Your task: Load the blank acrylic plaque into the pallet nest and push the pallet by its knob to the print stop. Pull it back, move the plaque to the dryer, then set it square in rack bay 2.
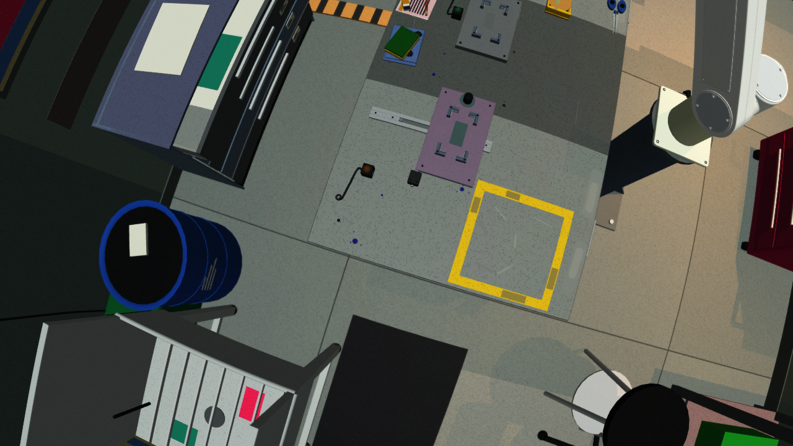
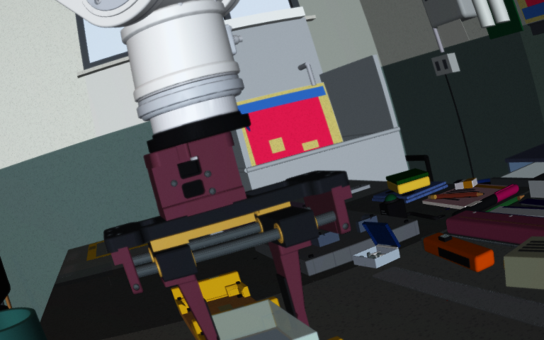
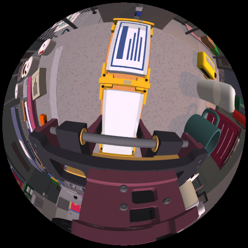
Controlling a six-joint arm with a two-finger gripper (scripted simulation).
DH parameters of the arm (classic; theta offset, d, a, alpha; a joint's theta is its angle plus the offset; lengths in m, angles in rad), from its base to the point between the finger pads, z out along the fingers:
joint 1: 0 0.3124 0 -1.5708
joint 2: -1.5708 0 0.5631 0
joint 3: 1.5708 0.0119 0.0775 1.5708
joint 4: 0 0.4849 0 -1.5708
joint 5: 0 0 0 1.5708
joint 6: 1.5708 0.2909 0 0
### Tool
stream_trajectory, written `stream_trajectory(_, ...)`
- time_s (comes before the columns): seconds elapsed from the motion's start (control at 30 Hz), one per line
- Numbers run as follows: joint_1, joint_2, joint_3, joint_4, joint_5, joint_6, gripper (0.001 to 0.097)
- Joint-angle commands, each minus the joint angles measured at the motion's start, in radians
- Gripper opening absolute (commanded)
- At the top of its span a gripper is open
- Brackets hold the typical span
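The blank acrylic plaque [image 3: 121, 117] is partly hidden behind the gripper's cross rod; it is a pale rectangular slab lying over the near bay of a yellow-framed rack [image 3: 125, 82], and its near end shows at the bottom of the second side camera [image 2: 256, 320]. A printed plaque [image 3: 129, 45] with blue bars fills the far bay. The purple pallet [image 1: 456, 136] with its black knob [image 1: 467, 99] sits on a rail on the grey mat, its nest empty. My maroon gripper [image 3: 120, 131] stands over the rack, closed on the blank plaque by its long sides.
A teal mug [image 3: 203, 133] stands close on the gripper's right, with a pale cylinder [image 3: 216, 93] standing beyond it. A yellow box [image 3: 206, 64] sits farther ahead. An orange case [image 2: 459, 250] and an open blue-lidded box [image 2: 377, 248] lie on the bench. A yellow square outline [image 1: 513, 244] marks the mat.
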Motion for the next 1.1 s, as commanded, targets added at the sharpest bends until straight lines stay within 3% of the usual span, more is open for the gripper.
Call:
stream_trajectory(0.0, 0.000, -0.001, -0.001, 0.000, 0.000, 0.000, 0.0190)
stream_trajectory(0.9, 0.000, -0.001, -0.001, 0.000, 0.000, 0.000, 0.0730)
stream_trajectory(1.07, 0.000, -0.001, -0.001, 0.000, 0.000, 0.000, 0.0735)
